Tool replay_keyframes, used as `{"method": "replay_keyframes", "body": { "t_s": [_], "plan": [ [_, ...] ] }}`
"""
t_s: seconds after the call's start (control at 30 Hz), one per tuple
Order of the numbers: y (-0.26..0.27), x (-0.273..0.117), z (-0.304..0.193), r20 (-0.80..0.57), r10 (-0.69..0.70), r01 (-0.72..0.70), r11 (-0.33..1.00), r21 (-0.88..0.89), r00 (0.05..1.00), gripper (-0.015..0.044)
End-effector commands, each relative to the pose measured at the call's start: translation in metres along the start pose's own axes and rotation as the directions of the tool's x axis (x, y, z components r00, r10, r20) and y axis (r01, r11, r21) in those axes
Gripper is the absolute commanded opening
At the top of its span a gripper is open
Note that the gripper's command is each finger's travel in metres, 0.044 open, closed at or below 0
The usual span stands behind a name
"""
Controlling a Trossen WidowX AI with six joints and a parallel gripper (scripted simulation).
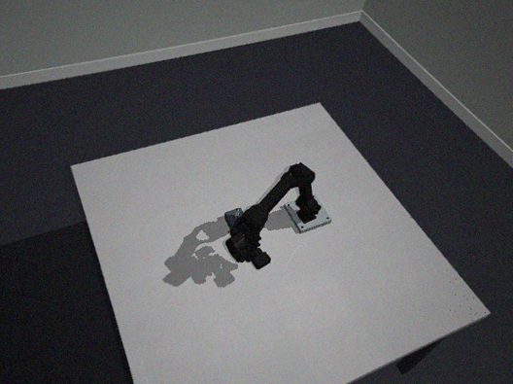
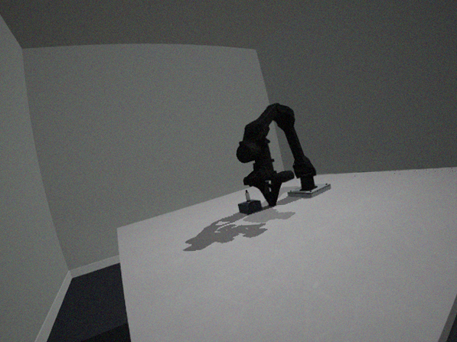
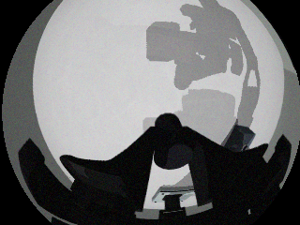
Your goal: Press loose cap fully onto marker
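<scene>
Your gripper [image 2: 271, 202] is clenched on the cap [image 3: 171, 142], fingertips raised above the table [image 2: 305, 268]. Pickup looks done. The marker [image 2: 247, 194] stands uncapped in the holder block [image 2: 249, 206], just at the gripper's 9 o'clock in the exterior view. You have carrying, seating, pressing and retreat left.

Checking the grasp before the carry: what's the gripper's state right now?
Gripper: closed on the marker cap, jaws raised above the table.
</scene>
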State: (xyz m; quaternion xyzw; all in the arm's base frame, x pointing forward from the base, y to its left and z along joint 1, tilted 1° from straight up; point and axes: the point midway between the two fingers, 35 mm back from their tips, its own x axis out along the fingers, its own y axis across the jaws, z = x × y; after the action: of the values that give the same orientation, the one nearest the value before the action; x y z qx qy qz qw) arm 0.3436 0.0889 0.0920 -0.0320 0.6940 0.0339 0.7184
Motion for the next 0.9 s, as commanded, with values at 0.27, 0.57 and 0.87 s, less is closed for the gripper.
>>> {"method": "replay_keyframes", "body": {
  "t_s": [0.27, 0.57, 0.87],
  "plan": [
    [-0.045, -0.015, -0.003, 0.008, -0.005, 0.005, 1.000, -0.001, 1.000, 0.0000],
    [-0.078, -0.023, -0.011, 0.011, -0.015, 0.015, 1.000, 0.000, 1.000, 0.0000],
    [-0.109, -0.031, -0.022, 0.015, -0.030, 0.030, 1.000, 0.001, 0.999, 0.0000]
  ]
}}
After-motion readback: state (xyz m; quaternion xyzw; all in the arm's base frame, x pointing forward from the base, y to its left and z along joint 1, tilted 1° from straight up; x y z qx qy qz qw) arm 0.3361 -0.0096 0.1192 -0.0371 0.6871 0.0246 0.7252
